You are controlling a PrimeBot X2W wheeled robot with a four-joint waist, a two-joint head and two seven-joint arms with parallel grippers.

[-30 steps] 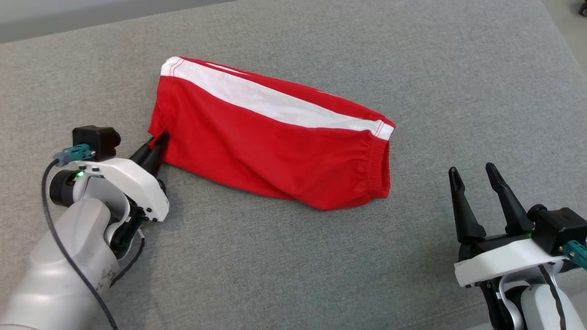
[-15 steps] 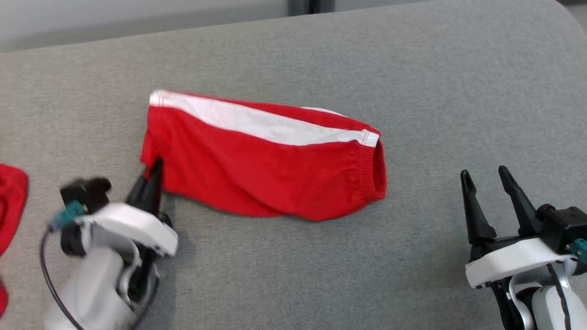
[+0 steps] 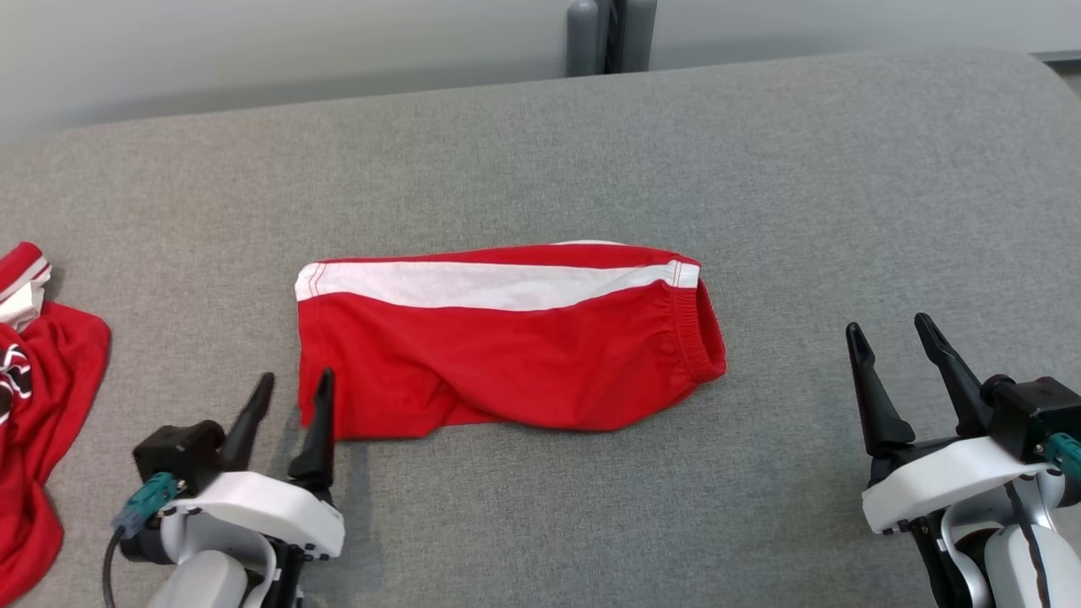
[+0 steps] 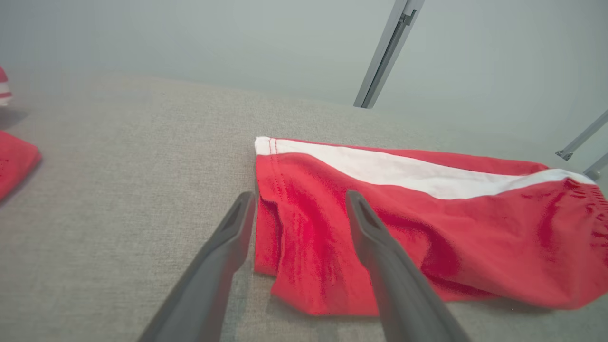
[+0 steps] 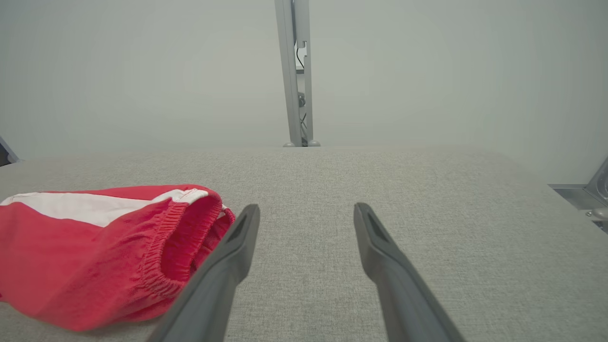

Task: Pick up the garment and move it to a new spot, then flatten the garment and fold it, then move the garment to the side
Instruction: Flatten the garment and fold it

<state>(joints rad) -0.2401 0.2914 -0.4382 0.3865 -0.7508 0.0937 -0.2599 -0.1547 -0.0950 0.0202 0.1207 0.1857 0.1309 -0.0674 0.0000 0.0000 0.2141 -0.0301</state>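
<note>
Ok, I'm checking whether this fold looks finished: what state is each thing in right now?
red shorts, folded lengthwise, lying on the grey surface, slightly wrinkled, held by nothing.
left gripper, open, one finger each side of the shorts' left hem, gripping nothing.
right gripper, open, empty, apart from the shorts.
second red garment, crumpled at the left edge, untouched.

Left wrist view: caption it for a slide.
Open left gripper at the hem end of red, white-striped shorts lying on a grey cushion.
</note>
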